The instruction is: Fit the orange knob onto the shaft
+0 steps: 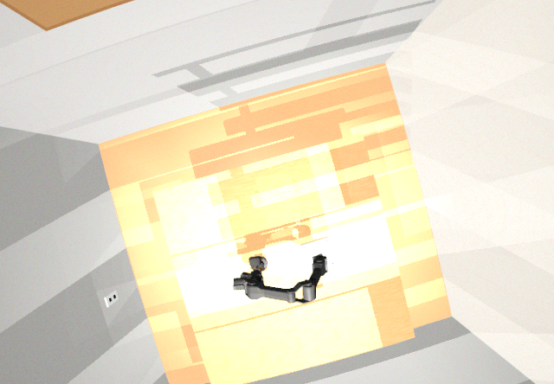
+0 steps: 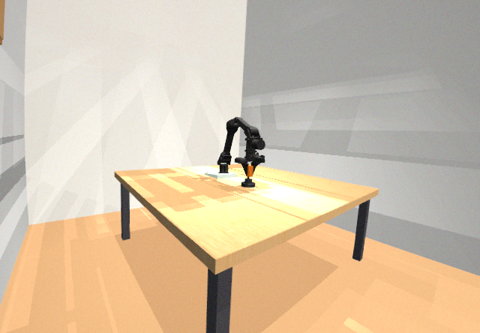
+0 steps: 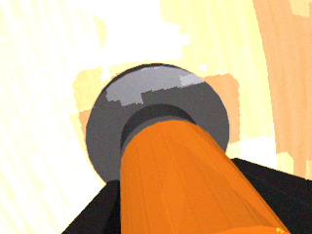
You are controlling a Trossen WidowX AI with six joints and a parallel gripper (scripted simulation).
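The orange knob point(image 2: 250, 170) point(image 3: 180, 190) is upright between the fingers of my gripper point(image 2: 250, 172) point(image 3: 175, 180), which is shut on it. The dark round pedestal point(image 2: 247, 184) point(image 3: 103, 134) stands on the table directly below. In the exterior view the knob's lower end is above the pedestal's wide base, with a narrow dark part showing between them. In the wrist view the knob's far end overlaps the raised middle of the pedestal. The shaft's flat side and the knob's hole are hidden, and whether the flats line up cannot be told.
The wooden table point(image 2: 217, 220) carries the arm, whose base stands on a pale plate point(image 2: 212, 174) behind the pedestal. Bright light patches and shadows cross the table top. In the top view the arm point(image 1: 273, 293) covers most of the pedestal area.
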